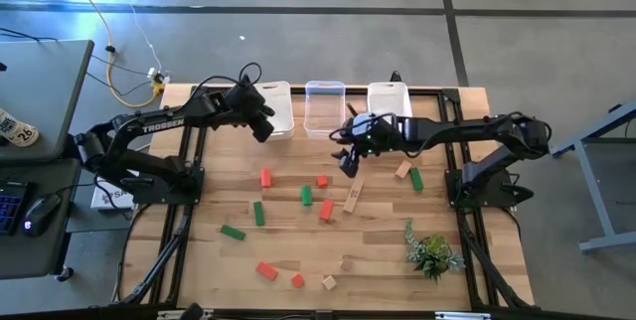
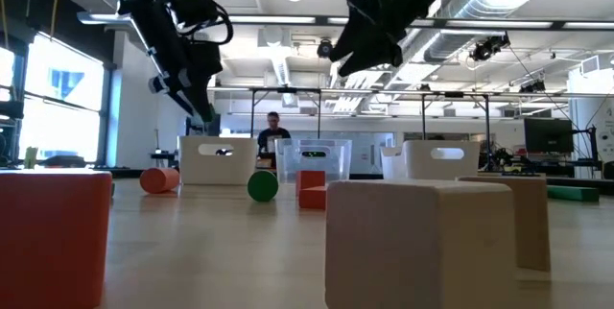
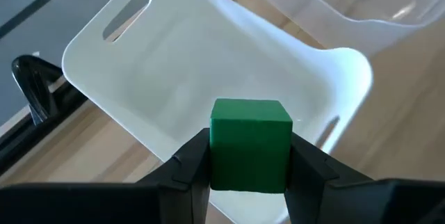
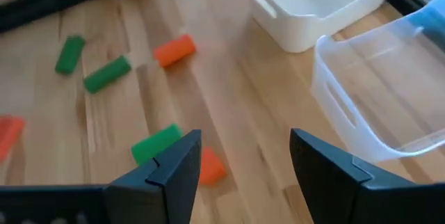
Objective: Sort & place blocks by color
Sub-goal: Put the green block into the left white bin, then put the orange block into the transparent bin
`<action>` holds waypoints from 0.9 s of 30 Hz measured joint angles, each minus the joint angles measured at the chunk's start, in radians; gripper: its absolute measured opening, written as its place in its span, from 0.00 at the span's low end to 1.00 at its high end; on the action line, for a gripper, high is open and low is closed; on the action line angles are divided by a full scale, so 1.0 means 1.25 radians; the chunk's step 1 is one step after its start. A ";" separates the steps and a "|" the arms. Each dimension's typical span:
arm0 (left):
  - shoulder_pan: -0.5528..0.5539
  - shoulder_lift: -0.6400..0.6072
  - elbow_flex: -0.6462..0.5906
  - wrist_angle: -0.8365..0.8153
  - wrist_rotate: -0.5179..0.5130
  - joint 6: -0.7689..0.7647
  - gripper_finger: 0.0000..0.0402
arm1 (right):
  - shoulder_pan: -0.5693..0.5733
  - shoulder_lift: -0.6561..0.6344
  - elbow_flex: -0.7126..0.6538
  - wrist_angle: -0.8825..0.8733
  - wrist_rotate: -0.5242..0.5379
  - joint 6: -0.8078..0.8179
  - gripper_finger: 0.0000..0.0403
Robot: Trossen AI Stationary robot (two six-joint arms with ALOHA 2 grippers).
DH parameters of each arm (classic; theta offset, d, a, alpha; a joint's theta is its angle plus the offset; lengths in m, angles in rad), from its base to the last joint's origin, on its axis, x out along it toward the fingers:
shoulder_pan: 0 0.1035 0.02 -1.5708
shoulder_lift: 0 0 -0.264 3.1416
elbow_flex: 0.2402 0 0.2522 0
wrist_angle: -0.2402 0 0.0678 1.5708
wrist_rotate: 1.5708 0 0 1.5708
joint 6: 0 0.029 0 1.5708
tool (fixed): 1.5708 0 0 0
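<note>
A green cube [image 3: 250, 144], judged light, rigid and smooth-painted, was pinched squarely on opposite flat faces by the left pincer [image 3: 249, 165] directly above the white bin [image 3: 174, 71]; the right pincer [image 4: 240, 161] was spread, empty.

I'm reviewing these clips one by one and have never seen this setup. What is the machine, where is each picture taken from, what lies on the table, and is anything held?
Two dark robot arms work at a wooden table. One picture looks straight down, one looks level along the tabletop, and one comes from each wrist. Green, red and tan blocks lie scattered, a small plant stands near one corner, and three bins stand along the far edge. The left tool grips a green block above the left white bin. The right tool is open and empty, over the blocks near the clear bin.
</note>
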 joint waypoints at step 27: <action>0.004 -0.019 0.002 0.035 0.120 -0.050 0.46 | 0.125 0.111 0.000 0.072 -0.005 -0.229 0.51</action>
